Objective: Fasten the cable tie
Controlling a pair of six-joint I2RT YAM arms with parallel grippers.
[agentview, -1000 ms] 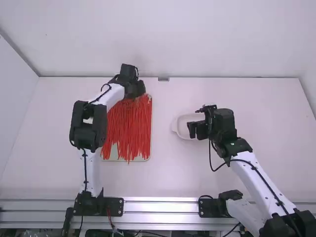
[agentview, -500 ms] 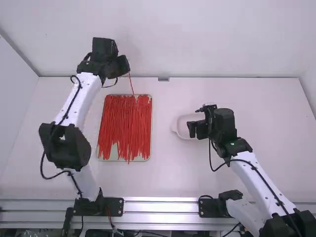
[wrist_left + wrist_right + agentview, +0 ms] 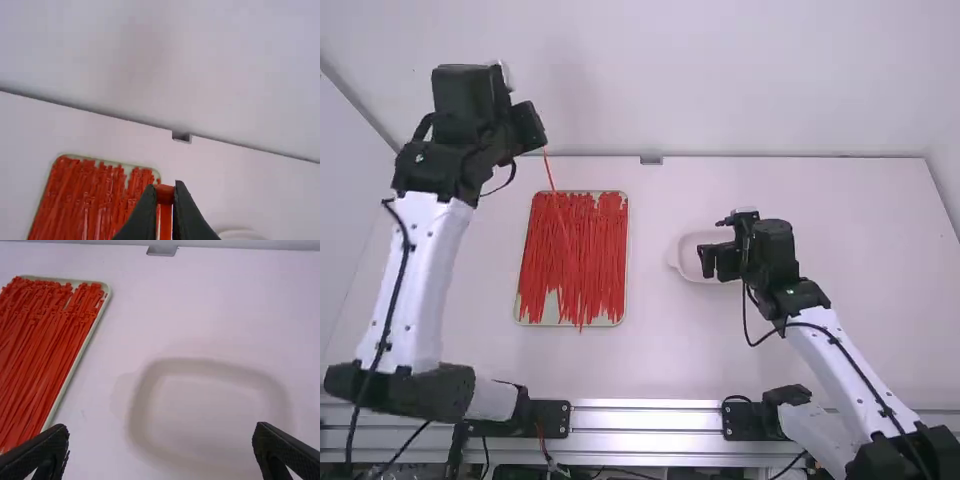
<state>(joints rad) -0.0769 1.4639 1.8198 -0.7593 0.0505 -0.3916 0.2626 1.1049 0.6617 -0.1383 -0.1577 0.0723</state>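
left gripper (image 3: 165,194) is clamped on one thin red plastic cable tie (image 3: 551,178), dangling over the 11 o'clock corner of the pale green tray (image 3: 624,300). right gripper (image 3: 162,455) gapes wide above the shallow white dish (image 3: 210,405) at the tray's 3 o'clock. risk: the limp tie may swing or slip from the pinch.

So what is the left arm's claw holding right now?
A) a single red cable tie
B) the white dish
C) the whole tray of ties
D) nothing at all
A: the left gripper is shut on one red cable tie, which hangs down from it above the far end of the tray with the other ties.
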